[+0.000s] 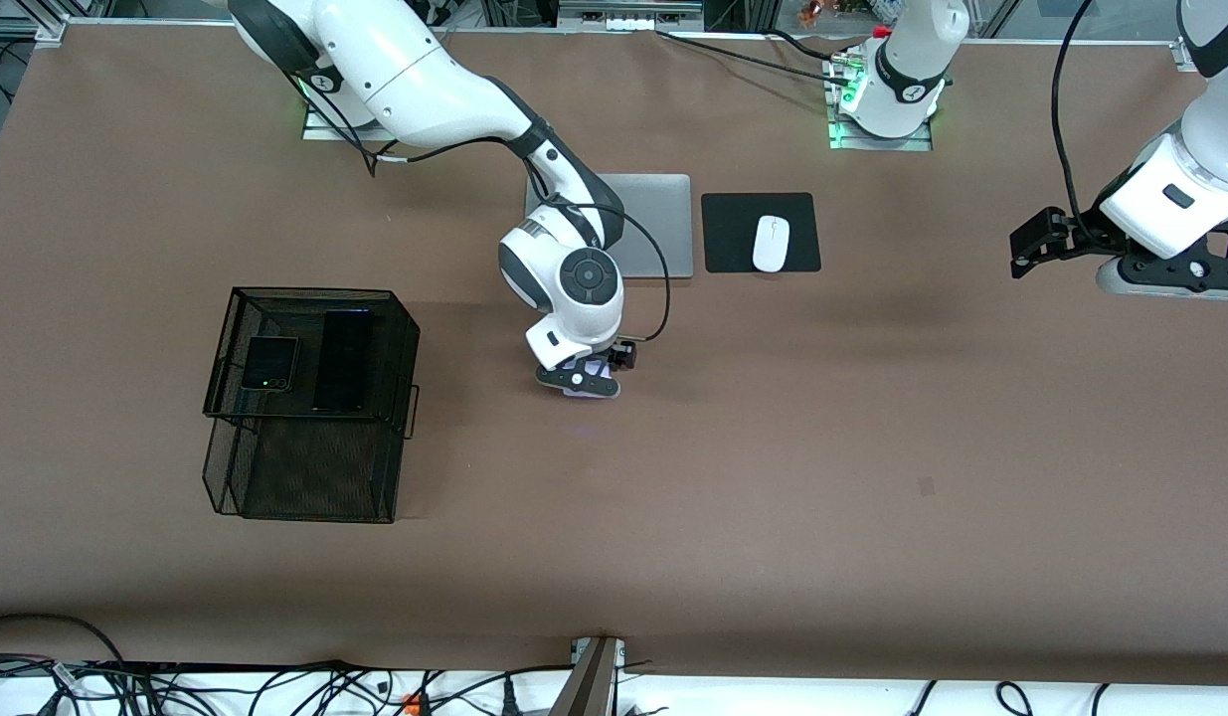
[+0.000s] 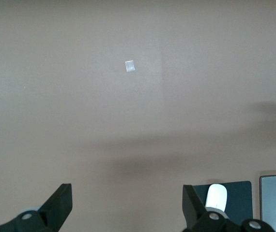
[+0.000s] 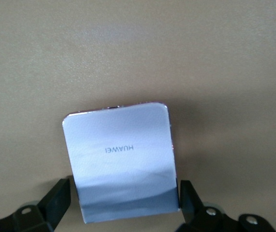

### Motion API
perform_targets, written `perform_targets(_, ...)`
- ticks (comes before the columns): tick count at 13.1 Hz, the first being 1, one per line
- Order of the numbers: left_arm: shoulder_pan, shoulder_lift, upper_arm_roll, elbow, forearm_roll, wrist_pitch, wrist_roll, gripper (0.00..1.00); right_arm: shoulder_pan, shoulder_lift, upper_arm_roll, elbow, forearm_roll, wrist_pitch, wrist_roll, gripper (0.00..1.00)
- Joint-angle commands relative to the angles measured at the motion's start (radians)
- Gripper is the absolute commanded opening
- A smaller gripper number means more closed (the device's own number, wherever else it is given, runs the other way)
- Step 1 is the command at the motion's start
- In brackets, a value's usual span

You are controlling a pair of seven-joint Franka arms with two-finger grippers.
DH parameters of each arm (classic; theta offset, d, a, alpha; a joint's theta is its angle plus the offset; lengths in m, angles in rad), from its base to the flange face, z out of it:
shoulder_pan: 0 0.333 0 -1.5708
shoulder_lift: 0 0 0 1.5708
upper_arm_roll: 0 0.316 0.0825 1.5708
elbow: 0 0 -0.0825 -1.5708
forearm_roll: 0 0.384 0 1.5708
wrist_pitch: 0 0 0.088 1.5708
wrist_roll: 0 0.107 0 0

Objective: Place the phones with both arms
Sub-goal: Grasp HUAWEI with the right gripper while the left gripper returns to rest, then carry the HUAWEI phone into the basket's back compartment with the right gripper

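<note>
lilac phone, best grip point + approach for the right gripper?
Take the lilac phone across its two long side edges, coming straight down from above. It lies flat on the table, so only the thin edges offer purchase. The right gripper is open and already straddles it, one finger beside each long edge.

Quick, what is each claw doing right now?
Left gripper: open, empty, over bare table.
Right gripper: open, fingers either side of the lilac phone, not clamped on it.

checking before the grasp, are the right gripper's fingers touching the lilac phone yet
Cannot tell: the right wrist view shows right gripper fingers flanking the lilac phone, no clear gap or contact.
</note>
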Motion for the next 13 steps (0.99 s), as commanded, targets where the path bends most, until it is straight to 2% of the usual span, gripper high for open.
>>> perform_targets(1, -0.011, 0.027, 0.006, 0.047, -0.012, 0.002, 0.013, 1.00, 0.001, 0.021, 0.004, 0.032, -0.022, 0.007, -0.022, 0.47)
perform_targets(2, -0.012, 0.035, 0.002, 0.060, -0.012, 0.002, 0.015, 1.00, 0.001, 0.014, 0.001, 0.035, -0.024, 0.003, -0.045, 0.24)
perform_targets(3, -0.012, 0.036, -0.005, 0.063, -0.012, 0.000, 0.013, 1.00, -0.002, 0.004, 0.001, 0.041, -0.021, -0.008, -0.056, 0.18)
perform_targets(6, -0.006, 0.038, -0.005, 0.064, -0.013, -0.001, 0.016, 1.00, -0.005, -0.076, 0.004, 0.079, -0.008, -0.130, -0.061, 0.16)
perform_targets(8, -0.005, 0.039, -0.005, 0.064, -0.013, -0.001, 0.019, 1.00, -0.012, -0.123, 0.008, 0.188, 0.007, -0.313, -0.072, 0.16)
perform_targets(9, -0.008, 0.039, -0.005, 0.064, -0.013, -0.001, 0.016, 1.00, -0.026, -0.142, 0.003, 0.243, 0.046, -0.405, -0.105, 0.16)
perform_targets(11, -0.008, 0.039, -0.005, 0.064, -0.013, -0.001, 0.016, 1.00, -0.099, -0.214, -0.003, 0.267, 0.093, -0.506, -0.220, 0.16)
perform_targets(13, -0.006, 0.039, -0.005, 0.064, -0.013, -0.001, 0.018, 1.00, -0.196, -0.257, -0.002, 0.267, 0.096, -0.572, -0.376, 0.16)
